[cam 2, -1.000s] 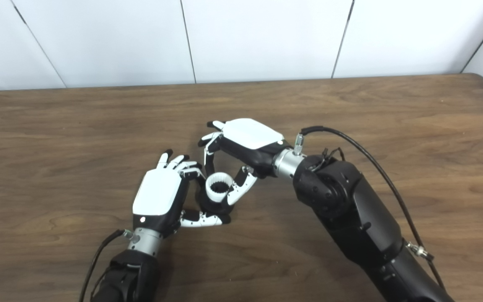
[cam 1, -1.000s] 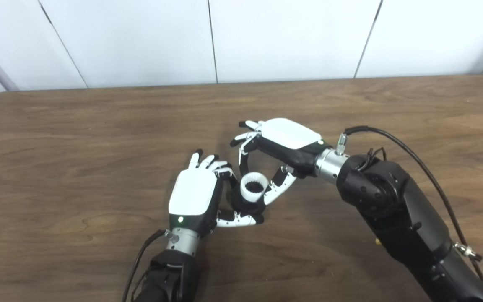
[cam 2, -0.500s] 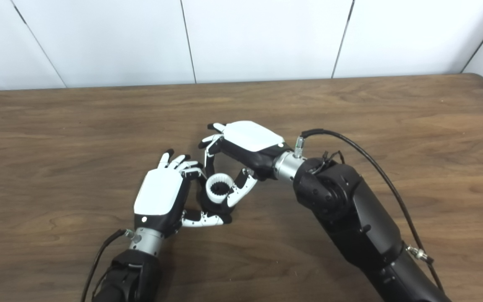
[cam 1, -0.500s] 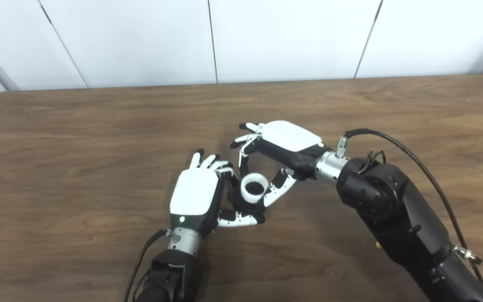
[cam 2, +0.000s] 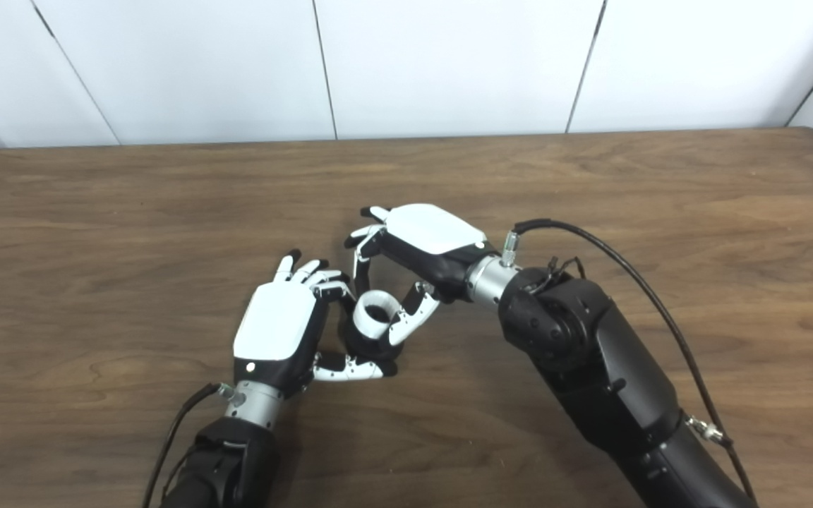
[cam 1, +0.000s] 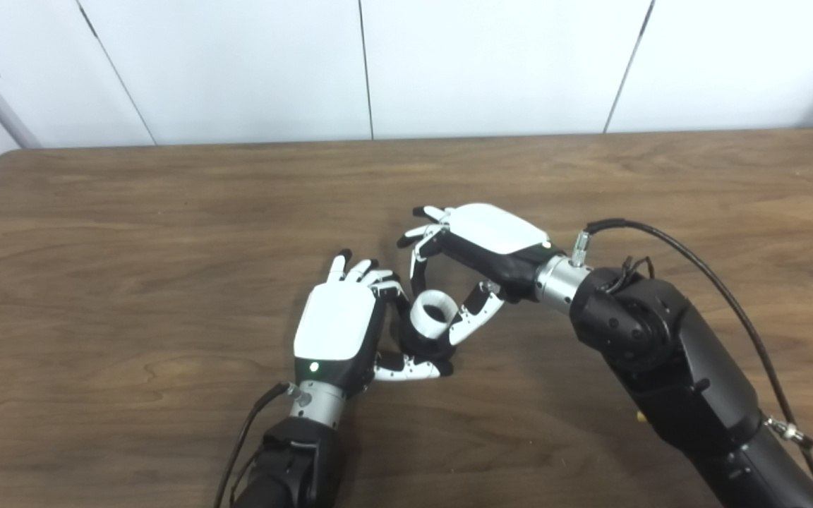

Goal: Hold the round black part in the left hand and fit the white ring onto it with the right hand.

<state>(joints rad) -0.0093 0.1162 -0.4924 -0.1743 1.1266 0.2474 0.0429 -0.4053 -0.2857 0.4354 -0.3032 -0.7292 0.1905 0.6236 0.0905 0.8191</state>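
White and short, the ring (cam 1: 432, 315) is a little plastic collar with an open middle, and it sits on top of the round black part (cam 1: 420, 343), tipped a bit so its opening faces up and toward the back of the table (cam 1: 131, 233). Only a sliver of the black part shows below the ring, low and dark, so its shape is hard to read. Both sit just above the wood, near the middle of the table.

The left hand (cam 1: 339, 331) is closed on the black part: its thumb (cam 1: 406, 368) curls under and in front of it, while its fingers (cam 1: 371, 275) wrap around the far side. The right hand (cam 1: 480, 247) reaches in from the right with its back upward, fingers curled down behind the ring and thumb (cam 1: 473, 317) pressed along the ring's right side, so it grips the ring from two sides.

Compared with a second ago, the ring has tilted: its toothed inner wall was plainly visible then, and now the inside looks smooth and blurred. The right hand sits slightly lower and closer over the ring. The whole scene has also slid a little to the right and down, which is the camera's shift
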